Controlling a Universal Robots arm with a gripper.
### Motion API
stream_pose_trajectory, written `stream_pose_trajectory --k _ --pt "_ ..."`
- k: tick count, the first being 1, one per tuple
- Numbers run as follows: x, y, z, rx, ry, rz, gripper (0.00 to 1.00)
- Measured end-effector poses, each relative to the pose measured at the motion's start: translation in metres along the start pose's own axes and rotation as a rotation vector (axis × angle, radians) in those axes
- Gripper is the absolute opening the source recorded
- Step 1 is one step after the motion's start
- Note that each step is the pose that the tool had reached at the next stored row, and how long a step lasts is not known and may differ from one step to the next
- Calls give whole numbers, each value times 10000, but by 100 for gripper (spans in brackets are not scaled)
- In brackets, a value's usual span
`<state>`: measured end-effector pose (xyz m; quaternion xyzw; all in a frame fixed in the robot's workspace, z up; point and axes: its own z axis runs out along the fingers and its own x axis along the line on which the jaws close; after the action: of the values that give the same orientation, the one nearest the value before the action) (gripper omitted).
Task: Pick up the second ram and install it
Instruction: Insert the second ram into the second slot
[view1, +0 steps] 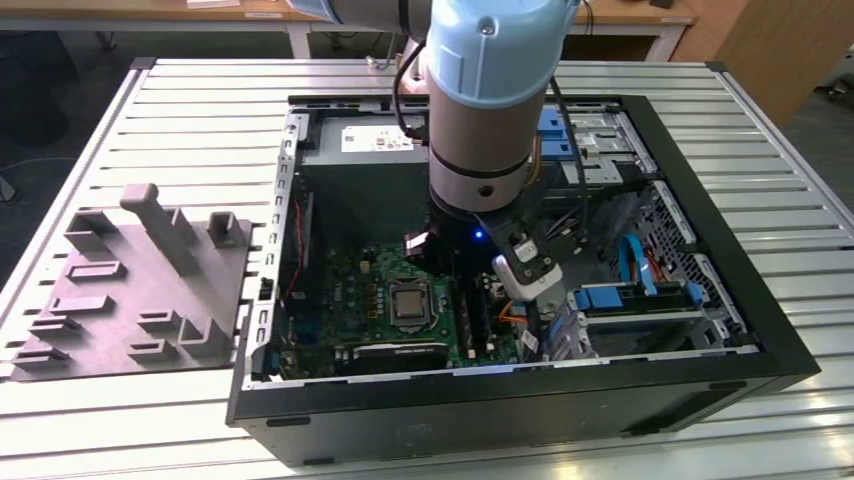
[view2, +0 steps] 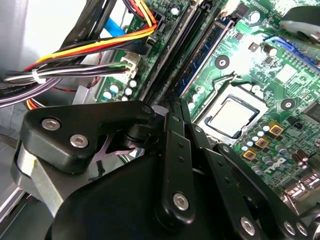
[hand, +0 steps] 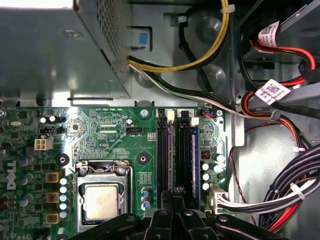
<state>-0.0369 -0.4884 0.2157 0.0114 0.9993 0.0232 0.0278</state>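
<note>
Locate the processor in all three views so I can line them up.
Exterior view: the processor sits mid-board in the open computer case, to the exterior view's left of the arm.
Second wrist view: the processor is the silver square just beyond the memory slots.
First wrist view: the processor lies beside the memory slots.
Shared landmark: the long black memory slots alongside it.

A green motherboard (hand: 110, 130) carries a bare CPU (hand: 101, 201); beside the CPU stand black slots (hand: 163, 150), two holding a ram (hand: 194, 160).

Green motherboard (hand: 110, 130), black memory slots (hand: 163, 155), pale-blue arm (view1: 491, 50).
</note>
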Motion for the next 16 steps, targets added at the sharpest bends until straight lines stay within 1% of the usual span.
stream_pose_trajectory --k 4,7,15,16 --pt "0 -1 3 1 0 0 11" --pt "1 -1 19 2 1 0 11" --pt "2 -1 23 1 0 0 11" --pt "2 -1 25 -3 -2 1 13"
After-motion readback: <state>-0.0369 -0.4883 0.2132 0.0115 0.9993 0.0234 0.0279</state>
